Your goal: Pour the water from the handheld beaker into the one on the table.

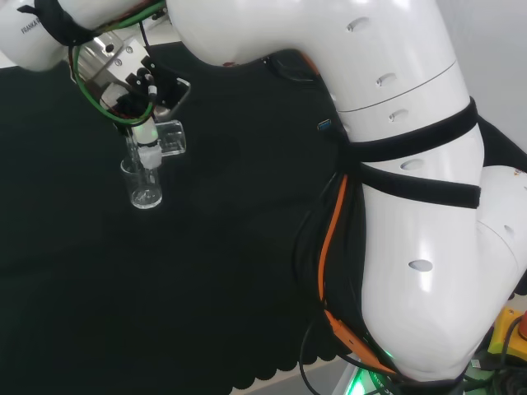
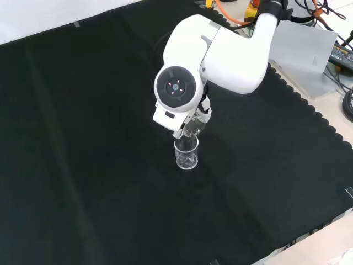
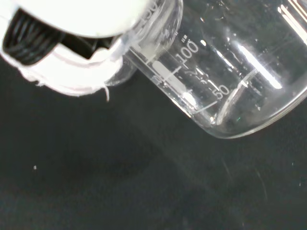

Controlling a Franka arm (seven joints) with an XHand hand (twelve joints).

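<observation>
The hand (image 1: 132,86) is shut on a clear handheld beaker (image 1: 169,138), which is tipped onto its side just above the table beaker (image 1: 145,186). That second clear beaker stands upright on the black cloth (image 1: 230,271), directly under the tipped one's mouth. In the front view the table beaker (image 2: 186,153) stands below the arm's round-capped link (image 2: 176,88), and the handheld beaker (image 2: 193,130) peeks out beside the hand's fingers (image 2: 204,113). The wrist view has the handheld beaker (image 3: 225,72) close up with its printed scale, next to a white part of the hand (image 3: 81,43). I cannot tell how much water either holds.
Black cloth (image 2: 83,165) covers the bench around the beakers. The arm's big white links (image 1: 395,164) stand at the head view's right with orange and black cables (image 1: 329,247). A grey plate (image 2: 303,55) and cables lie beyond the cloth's scalloped edge in the front view.
</observation>
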